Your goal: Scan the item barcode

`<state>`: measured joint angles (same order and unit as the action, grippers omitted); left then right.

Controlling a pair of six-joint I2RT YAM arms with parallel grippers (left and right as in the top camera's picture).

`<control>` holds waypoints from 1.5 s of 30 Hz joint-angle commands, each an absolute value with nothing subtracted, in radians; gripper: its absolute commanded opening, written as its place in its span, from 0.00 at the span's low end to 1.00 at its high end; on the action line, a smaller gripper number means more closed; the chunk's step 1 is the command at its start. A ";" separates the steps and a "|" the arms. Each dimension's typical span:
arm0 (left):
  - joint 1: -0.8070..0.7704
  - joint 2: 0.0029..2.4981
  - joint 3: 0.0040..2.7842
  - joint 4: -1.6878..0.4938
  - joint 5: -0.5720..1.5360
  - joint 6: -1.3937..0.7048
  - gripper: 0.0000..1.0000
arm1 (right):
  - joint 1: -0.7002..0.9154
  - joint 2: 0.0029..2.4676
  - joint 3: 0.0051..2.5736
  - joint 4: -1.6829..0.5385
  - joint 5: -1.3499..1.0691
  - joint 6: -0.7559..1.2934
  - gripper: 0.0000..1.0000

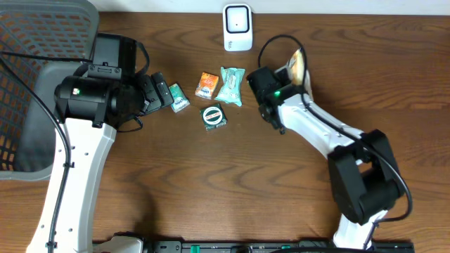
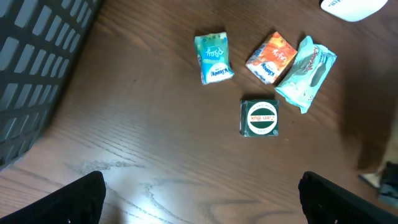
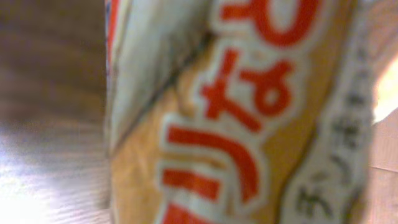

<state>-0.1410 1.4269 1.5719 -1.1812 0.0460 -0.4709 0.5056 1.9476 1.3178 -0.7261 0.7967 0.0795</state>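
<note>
1. Leftmost, grey mesh basket (image 1: 31, 77) at the bench (image 1: 211, 183) edge, beside the left arm.
2. Next, left gripper (image 1: 160, 91) spread wide and holding nothing, with dark fingertips (image 2: 81, 199) in both lower corners of the left wrist view.
3. Just beside that gripper, small green packet (image 1: 178, 97) lying flat on the wood.
4. Further right, orange packet (image 1: 207, 84) and pale teal wrapper (image 1: 230, 86) side by side, touching or nearly so. Square green-and-white pack (image 1: 214, 117) near them, toward the front.
5. At the far edge, white scanner (image 1: 238, 27), close behind the teal wrapper.
6. Rightmost, right gripper (image 1: 290, 76) pressed together, pinching the snack packet (image 1: 297, 67), right of the scanner and near it. Right wrist view filled by its blurred tan wrapper with red lettering.
</note>
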 commanded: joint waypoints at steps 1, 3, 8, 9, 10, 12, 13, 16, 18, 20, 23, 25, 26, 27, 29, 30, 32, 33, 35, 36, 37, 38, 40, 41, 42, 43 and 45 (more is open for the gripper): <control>-0.139 1.422 1.581 -1.185 0.036 -0.465 0.98 | 0.550 1.959 1.316 -0.728 0.753 0.068 0.02; -0.139 1.422 1.581 -1.185 0.036 -0.465 0.98 | 0.565 1.966 1.316 -0.729 0.699 0.050 0.17; -0.139 1.422 1.581 -1.185 0.036 -0.465 0.98 | 0.642 1.966 1.321 -0.728 0.626 0.049 0.79; -0.139 1.422 1.581 -1.185 0.036 -0.465 0.98 | 0.671 1.963 1.324 -0.726 0.611 0.058 0.93; -0.139 1.422 1.581 -1.185 0.036 -0.465 0.98 | 0.698 1.962 1.328 -0.726 0.589 0.073 0.99; -0.139 1.422 1.581 -1.185 0.036 -0.465 0.98 | 0.741 1.956 1.339 -0.727 0.567 0.120 0.99; -0.139 1.422 1.581 -1.185 0.036 -0.465 0.97 | 0.757 1.950 1.353 -0.733 0.566 0.149 0.99; -0.139 1.422 1.581 -1.185 0.036 -0.465 0.98 | 0.766 1.933 1.422 -0.774 0.564 0.188 0.99; -0.139 1.422 1.581 -1.185 0.036 -0.465 0.98 | 0.744 1.921 1.511 -0.829 0.538 0.186 0.99; -0.139 1.422 1.581 -1.185 0.036 -0.465 0.97 | 0.709 1.919 1.600 -0.884 0.500 0.186 0.99; -0.139 1.422 1.581 -1.185 0.036 -0.465 0.98 | 0.636 1.919 1.709 -0.942 0.450 0.185 0.99; -0.139 1.422 1.581 -1.185 0.036 -0.465 0.98 | 0.566 1.919 1.758 -0.954 0.371 0.165 0.98; -0.139 1.422 1.581 -1.185 0.036 -0.465 0.98 | 0.532 1.919 1.768 -0.951 0.312 0.138 0.95; -0.139 1.422 1.581 -1.185 0.036 -0.465 0.97 | 0.505 1.919 1.771 -0.945 0.265 0.120 0.93; -0.139 1.422 1.581 -1.185 0.036 -0.465 0.98 | 0.437 1.919 1.770 -0.941 0.178 0.103 0.85; -0.139 1.422 1.581 -1.185 0.036 -0.465 0.98 | 0.382 1.924 1.766 -0.947 0.127 0.104 0.78; -0.139 1.422 1.581 -1.185 0.036 -0.465 0.98 | 0.330 1.928 1.758 -0.956 0.072 0.104 0.69; -0.139 1.422 1.581 -1.185 0.036 -0.465 0.98 | 0.309 1.930 1.752 -0.958 0.051 0.103 0.65; -0.139 1.422 1.581 -1.185 0.036 -0.465 0.98 | 0.274 1.935 1.736 -0.961 0.038 0.103 0.59; -0.139 1.422 1.581 -1.185 0.036 -0.465 0.98 | 0.254 1.936 1.718 -0.958 0.038 0.103 0.60; -0.139 1.422 1.581 -1.185 0.036 -0.465 0.98 | 0.236 1.936 1.696 -0.952 0.037 0.102 0.63; -0.139 1.422 1.581 -1.185 0.036 -0.465 0.98 | 0.217 1.936 1.670 -0.947 0.037 0.087 0.69; -0.139 1.422 1.581 -1.185 0.036 -0.465 0.98 | 0.194 1.936 1.623 -0.921 0.029 0.073 0.84; -0.139 1.422 1.581 -1.185 0.036 -0.465 0.98 | 0.182 1.936 1.601 -0.899 0.006 0.073 0.89; -0.139 1.422 1.581 -1.185 0.036 -0.465 0.98 | 0.161 1.938 1.557 -0.850 -0.071 0.072 0.93; -0.139 1.422 1.581 -1.185 0.036 -0.465 0.98 | 0.143 1.938 1.520 -0.805 -0.157 0.073 0.94; -0.139 1.422 1.581 -1.185 0.036 -0.465 0.98 | 0.117 1.940 1.452 -0.735 -0.276 0.072 0.95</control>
<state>-0.1410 1.4269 1.5719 -1.1809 0.0460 -0.4709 0.1532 1.9400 1.5272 -0.7826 -0.0696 0.0845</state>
